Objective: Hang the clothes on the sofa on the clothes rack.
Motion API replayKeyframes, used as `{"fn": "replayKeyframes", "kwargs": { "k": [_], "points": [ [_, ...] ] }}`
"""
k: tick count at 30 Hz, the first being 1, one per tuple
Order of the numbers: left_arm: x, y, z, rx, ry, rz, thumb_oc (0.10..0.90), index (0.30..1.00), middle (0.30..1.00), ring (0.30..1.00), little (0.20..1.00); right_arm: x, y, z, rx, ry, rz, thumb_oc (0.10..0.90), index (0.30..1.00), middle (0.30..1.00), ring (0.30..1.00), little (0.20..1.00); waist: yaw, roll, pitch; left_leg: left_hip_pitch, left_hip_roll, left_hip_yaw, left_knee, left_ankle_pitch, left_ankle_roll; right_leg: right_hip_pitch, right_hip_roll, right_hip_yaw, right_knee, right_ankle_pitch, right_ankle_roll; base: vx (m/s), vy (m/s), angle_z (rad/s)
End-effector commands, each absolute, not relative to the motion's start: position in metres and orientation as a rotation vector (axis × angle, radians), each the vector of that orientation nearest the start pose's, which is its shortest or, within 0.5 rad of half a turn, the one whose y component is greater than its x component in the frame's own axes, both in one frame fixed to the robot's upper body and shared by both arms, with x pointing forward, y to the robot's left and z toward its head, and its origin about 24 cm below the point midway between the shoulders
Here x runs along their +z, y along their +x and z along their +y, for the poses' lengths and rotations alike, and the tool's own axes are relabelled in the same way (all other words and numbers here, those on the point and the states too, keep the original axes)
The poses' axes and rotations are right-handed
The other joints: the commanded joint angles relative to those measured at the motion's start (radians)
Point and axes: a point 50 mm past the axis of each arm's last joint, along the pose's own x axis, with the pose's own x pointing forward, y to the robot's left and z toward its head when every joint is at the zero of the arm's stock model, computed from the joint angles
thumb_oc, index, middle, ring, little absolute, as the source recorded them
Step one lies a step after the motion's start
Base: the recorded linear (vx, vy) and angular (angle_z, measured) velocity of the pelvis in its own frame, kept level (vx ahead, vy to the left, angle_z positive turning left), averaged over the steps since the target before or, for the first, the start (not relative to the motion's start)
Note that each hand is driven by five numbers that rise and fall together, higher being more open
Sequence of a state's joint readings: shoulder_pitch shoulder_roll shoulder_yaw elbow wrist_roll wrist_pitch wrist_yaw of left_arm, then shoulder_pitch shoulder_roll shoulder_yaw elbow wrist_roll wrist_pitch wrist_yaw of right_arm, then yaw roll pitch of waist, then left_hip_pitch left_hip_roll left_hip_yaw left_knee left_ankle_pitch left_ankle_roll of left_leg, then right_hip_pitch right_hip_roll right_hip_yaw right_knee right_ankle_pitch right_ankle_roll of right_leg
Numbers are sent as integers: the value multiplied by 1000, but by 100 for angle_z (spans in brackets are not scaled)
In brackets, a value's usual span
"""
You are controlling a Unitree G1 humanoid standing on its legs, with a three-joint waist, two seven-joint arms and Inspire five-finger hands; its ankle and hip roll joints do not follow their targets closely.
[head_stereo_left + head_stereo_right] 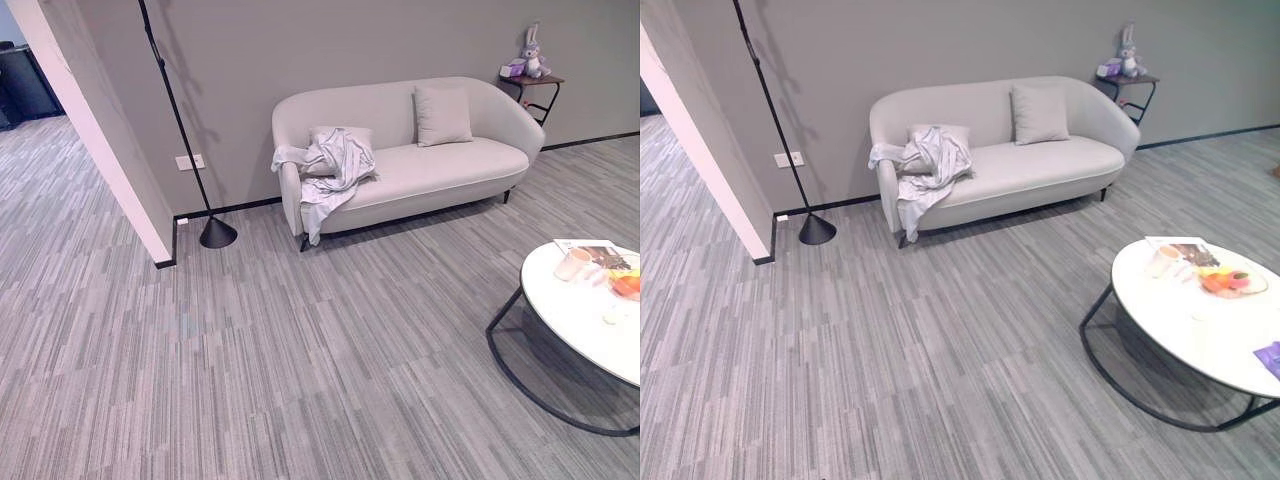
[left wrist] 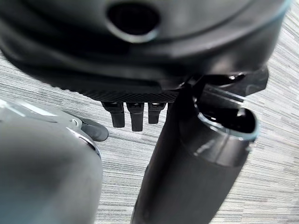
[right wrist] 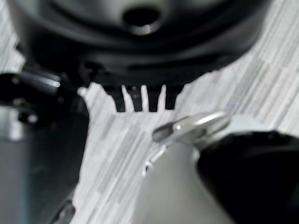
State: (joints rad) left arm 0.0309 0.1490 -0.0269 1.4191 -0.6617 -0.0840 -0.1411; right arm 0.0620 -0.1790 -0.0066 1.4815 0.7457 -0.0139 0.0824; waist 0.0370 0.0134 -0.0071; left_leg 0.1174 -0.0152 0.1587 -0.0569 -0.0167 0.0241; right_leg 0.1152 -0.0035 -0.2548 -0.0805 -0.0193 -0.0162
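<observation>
A pale grey garment (image 1: 335, 165) lies crumpled on the left end of a light grey sofa (image 1: 440, 170), with one part draped over the arm and the front edge. The sofa stands against the far wall, a few steps across the carpet from me. In the left wrist view my left hand (image 2: 140, 42) hangs over the carpet, its fingers (image 2: 133, 116) relaxed and holding nothing. My right hand (image 3: 140, 56) hangs the same way, its fingers (image 3: 135, 100) straight and empty above the floor.
A thin black pole on a cone base (image 1: 218, 232) leans by the wall left of the sofa. A wall corner (image 1: 110, 150) juts out at the left. A round white table (image 1: 580, 320) with dishes stands at the right. A small side table (image 1: 530, 82) holds a plush rabbit (image 1: 531, 50).
</observation>
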Motion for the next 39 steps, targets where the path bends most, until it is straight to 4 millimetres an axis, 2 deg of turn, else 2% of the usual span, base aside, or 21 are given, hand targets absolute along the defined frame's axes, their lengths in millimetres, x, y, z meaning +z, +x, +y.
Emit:
{"fn": "replayKeyframes", "kwargs": {
  "k": [1, 6, 9, 18, 25, 26, 28, 29, 30, 31, 32, 33, 35, 37, 38, 39],
  "points": [
    [-171, 66, 213, 408, -404, 1174, 800, 900, 900, 900, 900, -176, 18, -212, -591, 491, 1360, 800, 900, 900, 900, 900, -3, -35, -14, 7, 37, -23, -30, -22, -53, 36, -92, -6, -7, -3, 108, 0, 0, 0],
    [-171, 69, 210, 359, -352, 1185, 800, 900, 900, 900, 900, -177, 17, -211, -562, 467, 1372, 800, 900, 900, 900, 900, -4, -37, -17, 10, 40, -20, -30, -22, -53, 37, -91, -3, -7, -4, 106, 1, -6, 0],
    [-173, 61, 208, 336, -338, 1227, 800, 900, 900, 900, 900, -177, 19, -211, -490, 405, 1390, 800, 900, 900, 900, 900, -4, -38, -20, 14, 40, -19, -30, -24, -53, 40, -90, -1, -7, -5, 106, 0, 0, 0],
    [-172, 60, 212, 322, -297, 1235, 800, 900, 900, 900, 900, -177, 28, -206, -283, 244, 1408, 800, 900, 900, 900, 900, 4, -48, -20, 17, 37, -24, -30, -29, -49, 42, -91, -3, -7, -4, 106, 3, 3, 0],
    [-170, 70, 218, 330, -268, 1200, 800, 900, 900, 900, 900, -176, 41, -209, -218, 186, 1388, 800, 900, 900, 900, 900, 11, -50, -3, 6, 12, -45, -30, -45, -23, 41, -110, -6, -7, 10, 119, 49, 81, -1],
    [-169, 73, 218, 318, -255, 1194, 800, 900, 900, 900, 900, -175, 46, -211, -220, 183, 1373, 800, 900, 900, 900, 900, 8, -45, 9, 1, 7, -52, -30, -45, -13, 28, -114, -11, 19, 9, 119, -23, 145, 3],
    [-168, 78, 217, 272, -214, 1190, 800, 900, 900, 900, 900, -173, 54, -214, -219, 179, 1347, 800, 900, 900, 900, 900, 3, -20, 37, -2, -5, -63, -30, -47, 12, -53, -140, -7, 190, -32, 123, -20, 192, 1],
    [-168, 78, 217, 272, -215, 1190, 800, 900, 900, 900, 900, -173, 54, -214, -219, 179, 1347, 800, 900, 900, 900, 900, 3, -20, 35, -4, -5, -63, -30, -47, 12, -55, -140, -7, 190, -32, 123, 29, 241, 1],
    [-168, 79, 215, 225, -173, 1202, 800, 900, 900, 900, 900, -172, 58, -217, -216, 175, 1338, 800, 900, 900, 900, 900, -7, -2, 61, 16, -25, -68, -30, -57, 38, -132, -179, -2, 391, -17, 143, 30, 253, 8],
    [-169, 79, 215, 217, -162, 1207, 800, 900, 900, 900, 900, -172, 61, -218, -217, 171, 1331, 800, 900, 900, 900, 900, -12, 4, 77, 31, -37, -68, -30, -63, 52, -188, -203, 17, 504, 27, 153, 28, 353, 7],
    [-168, 83, 216, 200, -140, 1202, 800, 900, 900, 900, 900, -170, 68, -222, -234, 189, 1301, 800, 900, 900, 900, 900, -21, 14, 121, 59, -47, -59, -30, -75, 70, -282, -229, 48, 695, 85, 167, 41, 211, 2],
    [-168, 83, 216, 187, -129, 1207, 800, 900, 900, 900, 900, -169, 69, -224, -251, 199, 1289, 800, 900, 900, 900, 900, -19, 18, 128, 68, -49, -50, -30, -82, 73, -317, -248, 33, 751, 95, 175, 121, 131, -8],
    [-168, 81, 216, 170, -112, 1219, 800, 900, 900, 900, 900, -169, 67, -226, -281, 224, 1282, 800, 900, 900, 900, 900, -26, 22, 125, 90, -49, -42, -30, -95, 68, -323, -253, 5, 716, 83, 174, 209, -21, -10],
    [-168, 79, 216, 157, -101, 1226, 800, 900, 900, 900, 900, -169, 65, -229, -312, 258, 1276, 800, 900, 900, 900, 900, -37, 27, 124, 102, -37, -41, -30, -106, 51, -315, -210, 4, 560, 50, 158, 254, -163, -13],
    [-168, 81, 217, 147, -86, 1223, 800, 900, 900, 900, 900, -169, 57, -233, -374, 297, 1284, 800, 900, 900, 900, 900, -44, 34, 124, 109, -20, -34, -30, -121, 32, -301, -190, 18, 307, 72, 160, 210, -177, -6],
    [-168, 81, 217, 147, -86, 1223, 800, 900, 900, 900, 900, -169, 58, -233, -374, 297, 1284, 800, 900, 900, 900, 900, -44, 34, 124, 109, -20, -34, -30, -121, 32, -301, -190, 17, 307, 72, 160, 312, -254, -6]
  ]
}}
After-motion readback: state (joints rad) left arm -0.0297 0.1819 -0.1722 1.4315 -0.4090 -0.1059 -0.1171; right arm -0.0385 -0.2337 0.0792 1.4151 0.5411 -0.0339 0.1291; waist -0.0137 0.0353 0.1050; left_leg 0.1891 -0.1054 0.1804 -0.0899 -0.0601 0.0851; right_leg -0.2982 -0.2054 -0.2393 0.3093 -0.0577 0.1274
